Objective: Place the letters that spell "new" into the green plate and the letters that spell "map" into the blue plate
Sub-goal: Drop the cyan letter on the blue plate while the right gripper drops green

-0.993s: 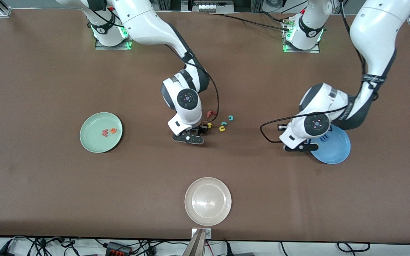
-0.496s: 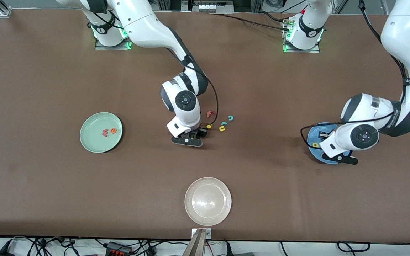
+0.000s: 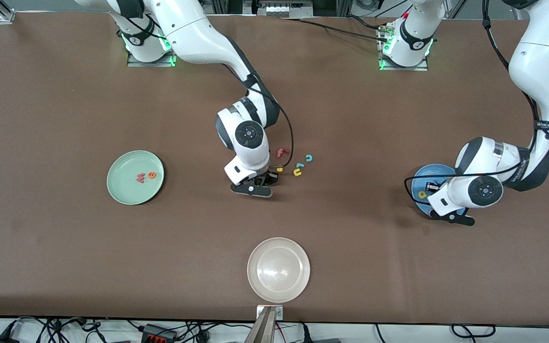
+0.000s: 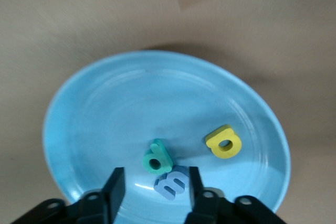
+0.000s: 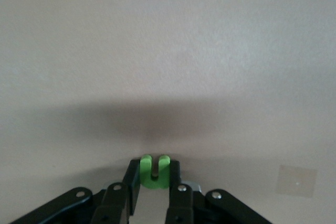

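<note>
Over the blue plate (image 4: 68, 103) my left gripper (image 4: 156, 178) is open. The blue m (image 4: 173, 183) lies on the plate between its fingers, beside the teal p (image 4: 157, 157) and the yellow a (image 4: 224, 142). My right gripper (image 5: 155, 169) is low over the table's middle, shut on the green n (image 5: 155, 178). The n is hidden in the front view, where that gripper (image 3: 267, 178) stands beside the loose letters. The green plate (image 3: 117, 190) toward the right arm's end holds the pinkish-red w (image 3: 140, 178) and the orange e (image 3: 151, 175).
Loose letters lie in the table's middle: a red f (image 3: 281, 152), a teal c (image 3: 309, 157), a yellow u (image 3: 297, 173) and a small yellow letter (image 3: 279, 168). A whitish-beige plate (image 3: 278, 269) sits nearest the front camera.
My left arm swung toward its end of the blue plate and opened, leaving the teal p on the plate. My right gripper closed on the green n.
</note>
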Available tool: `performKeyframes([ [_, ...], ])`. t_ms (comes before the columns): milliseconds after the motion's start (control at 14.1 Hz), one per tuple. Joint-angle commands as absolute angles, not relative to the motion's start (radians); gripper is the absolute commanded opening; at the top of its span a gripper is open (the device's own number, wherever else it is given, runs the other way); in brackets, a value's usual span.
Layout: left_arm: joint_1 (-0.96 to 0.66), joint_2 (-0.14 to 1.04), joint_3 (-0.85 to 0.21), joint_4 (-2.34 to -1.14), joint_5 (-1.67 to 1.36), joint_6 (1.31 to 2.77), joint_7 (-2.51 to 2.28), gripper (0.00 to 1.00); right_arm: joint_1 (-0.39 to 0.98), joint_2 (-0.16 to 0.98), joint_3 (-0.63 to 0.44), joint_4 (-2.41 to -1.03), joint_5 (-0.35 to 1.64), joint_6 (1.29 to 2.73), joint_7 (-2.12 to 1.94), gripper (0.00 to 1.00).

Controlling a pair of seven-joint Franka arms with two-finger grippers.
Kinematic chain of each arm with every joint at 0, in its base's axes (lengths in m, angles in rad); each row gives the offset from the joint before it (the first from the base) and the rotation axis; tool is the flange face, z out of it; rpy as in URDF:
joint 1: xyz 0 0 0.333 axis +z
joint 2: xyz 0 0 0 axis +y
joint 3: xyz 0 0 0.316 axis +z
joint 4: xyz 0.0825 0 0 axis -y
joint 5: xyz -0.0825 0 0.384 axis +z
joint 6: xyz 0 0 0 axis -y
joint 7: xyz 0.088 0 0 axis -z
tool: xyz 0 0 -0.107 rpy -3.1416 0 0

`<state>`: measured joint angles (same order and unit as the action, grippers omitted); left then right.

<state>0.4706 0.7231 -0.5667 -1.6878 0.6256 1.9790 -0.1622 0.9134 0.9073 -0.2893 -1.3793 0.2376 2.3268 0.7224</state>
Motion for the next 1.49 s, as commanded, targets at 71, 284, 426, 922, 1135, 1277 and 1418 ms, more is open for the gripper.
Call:
performKeyframes([
  [71,0.483,0.628,-0.638,-1.666,0.618,1.959,-0.126,1.00,0.826,0.816,-0.288,-1.393,0.255,2.179,0.639,0.00],
  [284,0.492,0.525,-0.669,-1.649,0.507,1.907,-0.124,1.00,0.759,0.680,-0.357,-1.579,0.247,2.095,0.401,0.00],
  [426,0.491,0.511,-0.684,-1.547,0.405,1.782,-0.124,1.00,0.761,0.597,-0.455,-1.733,0.244,2.098,0.222,0.00],
  [922,0.361,0.333,-0.558,-1.385,0.225,1.537,-0.114,1.00,0.704,0.512,-0.643,-1.939,0.245,2.108,-0.188,0.00],
  [1135,0.152,0.250,-0.249,-1.432,0.091,1.545,-0.049,1.00,0.658,0.544,-0.641,-1.939,0.248,2.161,-0.277,0.00],
  [1277,0.059,0.184,-0.097,-1.510,0.013,1.592,-0.054,1.00,0.650,0.578,-0.638,-1.939,0.252,2.209,-0.310,0.00],
  [1418,-0.018,0.061,-0.004,-1.686,0.006,1.751,-0.051,1.00,0.647,0.594,-0.634,-1.939,0.261,2.229,-0.311,0.00],
])
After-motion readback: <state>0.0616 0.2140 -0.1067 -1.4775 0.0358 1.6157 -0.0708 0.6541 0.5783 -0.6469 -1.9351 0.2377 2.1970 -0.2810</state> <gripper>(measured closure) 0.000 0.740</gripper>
